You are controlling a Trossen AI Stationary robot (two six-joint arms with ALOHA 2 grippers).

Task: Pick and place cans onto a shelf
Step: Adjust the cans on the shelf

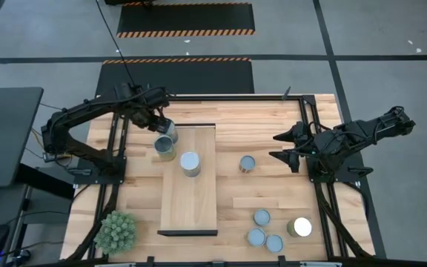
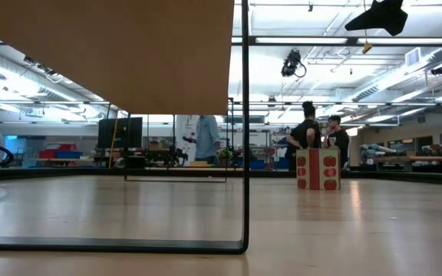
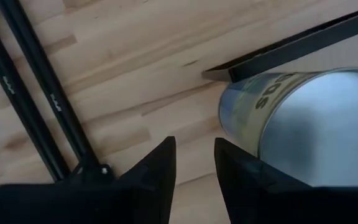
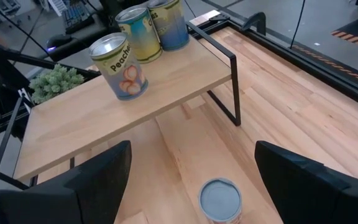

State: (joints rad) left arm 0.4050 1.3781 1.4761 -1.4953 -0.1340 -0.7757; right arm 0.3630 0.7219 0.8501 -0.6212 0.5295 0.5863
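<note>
The shelf [image 1: 199,196] is a long pale board on dark legs at the table's middle. Three cans stand on its far half: one [image 1: 190,163] near the middle, one [image 1: 164,149] at the left edge, and one [image 1: 169,135] by the far left corner. My left gripper [image 1: 160,123] hovers at that corner can [image 3: 303,124] with a narrow gap between its fingers and nothing in it. My right gripper [image 1: 279,147] is wide open and empty, right of a lone can [image 1: 247,164] on the table. The right wrist view also shows this can [image 4: 220,200]. My left gripper holds nothing between its fingers. One finger [image 3: 241,174] stands right beside the corner can's wall [image 3: 247,130]; I cannot tell whether it touches it.
Several more cans [image 1: 262,217] stand clustered near the table's front right, one with a bright white top [image 1: 300,227]. A spiky green plant [image 1: 117,231] sits at the front left. Black frame bars [image 1: 114,159] run along both table sides. People stand in the room behind [image 2: 313,138].
</note>
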